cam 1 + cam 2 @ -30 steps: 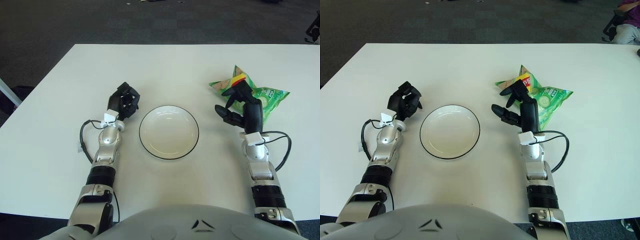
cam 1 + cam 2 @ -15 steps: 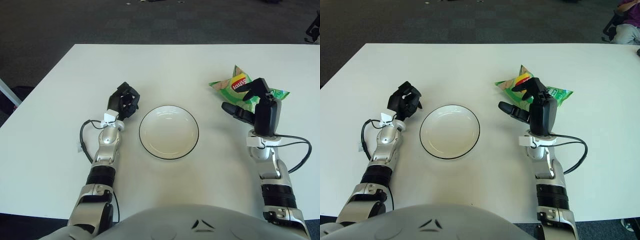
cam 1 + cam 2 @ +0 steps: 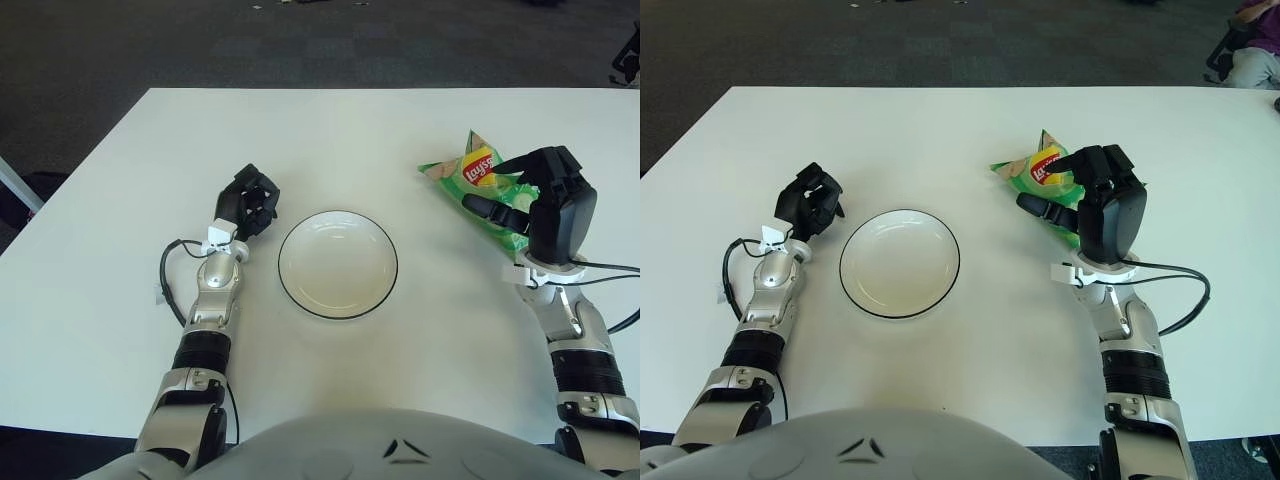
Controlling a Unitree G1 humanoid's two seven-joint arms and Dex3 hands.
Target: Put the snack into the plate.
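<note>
A green Lay's snack bag [image 3: 470, 168] lies flat on the white table, right of centre. My right hand [image 3: 485, 186] is over the bag's right half and hides it. Its fingers are spread, with the index finger reaching over the bag's top and the thumb [image 3: 482, 209] along its near edge. Nothing is gripped between them. An empty white plate with a dark rim [image 3: 338, 265] sits in the middle of the table, left of the bag. My left hand [image 3: 248, 203] shows just left of the plate with its fingers curled, holding nothing.
The white table [image 3: 330, 140] ends in dark carpet at the far side and at the left. Black cables loop beside my left wrist [image 3: 168, 280] and trail from my right wrist [image 3: 1185, 300]. A seated person [image 3: 1250, 45] shows at the far right.
My right hand has swung to the right and away from me, from over the bag's left and middle part to over its right half. The left hand, plate and bag have not moved.
</note>
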